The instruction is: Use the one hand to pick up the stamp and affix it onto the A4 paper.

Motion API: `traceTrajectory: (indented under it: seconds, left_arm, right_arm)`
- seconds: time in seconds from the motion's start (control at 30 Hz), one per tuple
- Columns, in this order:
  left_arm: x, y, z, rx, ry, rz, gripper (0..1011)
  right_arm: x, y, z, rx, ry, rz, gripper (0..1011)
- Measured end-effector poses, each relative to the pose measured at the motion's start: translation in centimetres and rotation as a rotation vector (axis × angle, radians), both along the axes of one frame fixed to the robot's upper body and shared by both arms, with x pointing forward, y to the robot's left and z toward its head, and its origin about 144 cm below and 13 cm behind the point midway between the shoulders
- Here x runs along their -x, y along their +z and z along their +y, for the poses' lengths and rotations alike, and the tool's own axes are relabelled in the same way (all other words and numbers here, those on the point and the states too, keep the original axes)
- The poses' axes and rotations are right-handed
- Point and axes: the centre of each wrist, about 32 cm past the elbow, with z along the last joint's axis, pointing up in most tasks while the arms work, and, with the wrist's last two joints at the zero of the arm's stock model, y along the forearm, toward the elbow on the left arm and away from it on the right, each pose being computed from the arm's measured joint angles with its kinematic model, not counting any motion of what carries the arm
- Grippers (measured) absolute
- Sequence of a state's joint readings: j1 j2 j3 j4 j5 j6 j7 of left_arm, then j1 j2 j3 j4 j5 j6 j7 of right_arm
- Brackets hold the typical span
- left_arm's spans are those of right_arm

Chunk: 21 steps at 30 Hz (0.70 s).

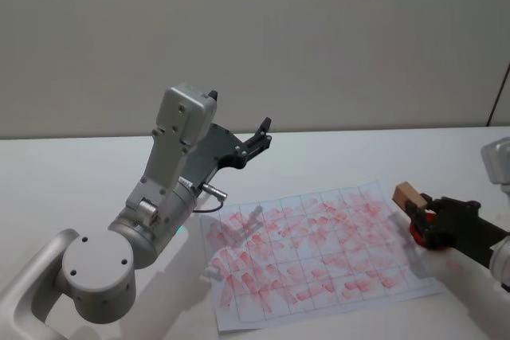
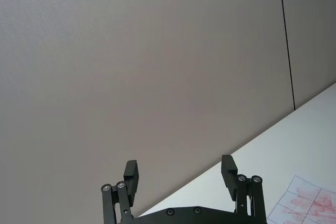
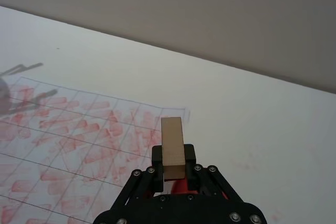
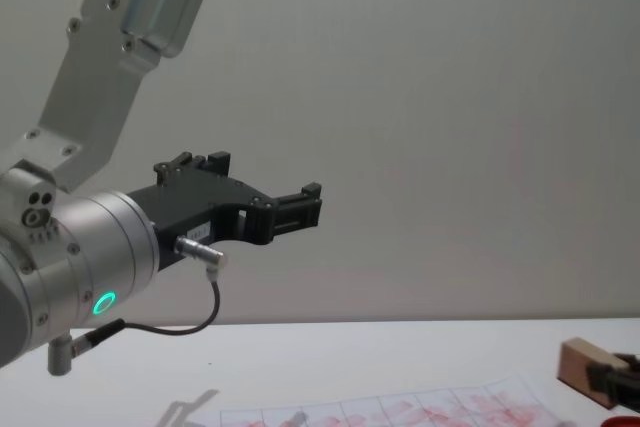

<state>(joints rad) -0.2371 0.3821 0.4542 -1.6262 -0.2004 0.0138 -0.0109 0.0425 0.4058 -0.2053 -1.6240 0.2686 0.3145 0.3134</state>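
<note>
A robot test lab or trial room is suggested – plain and workaday. A bare white counter (image 1: pixel 80 165) is set against a blank grey-beige wall (image 1: pixel 255 37) (a thin dark panel seam (image 2: pixel 286 40) is seen running down it). A gridded A4 paper (image 1: pixel 319 252), smeared all over with red-pink stamp marks, is laid flat on the counter, and a grey jointed robot arm (image 1: pixel 151 212) is raised beside it.

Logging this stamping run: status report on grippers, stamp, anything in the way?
Right gripper shut on stamp, at right edge of A4 paper. Left gripper open, high above table. Nothing lies on the paper.
</note>
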Motion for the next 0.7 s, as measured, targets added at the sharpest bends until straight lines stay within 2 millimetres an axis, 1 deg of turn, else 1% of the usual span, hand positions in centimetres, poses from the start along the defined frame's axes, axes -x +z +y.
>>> traceTrajectory:
  seconds: [0.4,0.7]
  left_arm:
    - [0.0,0.0,0.0,0.000,0.000,0.000,1001]
    - [0.0,0.0,0.0,0.000,0.000,0.000,1001]
  right_arm:
    - [-1.2,0.5,0.7,-0.011,0.169,-0.051,214]
    - [-2.1,0.3,1.0,-0.022,0.304,-0.026,216]
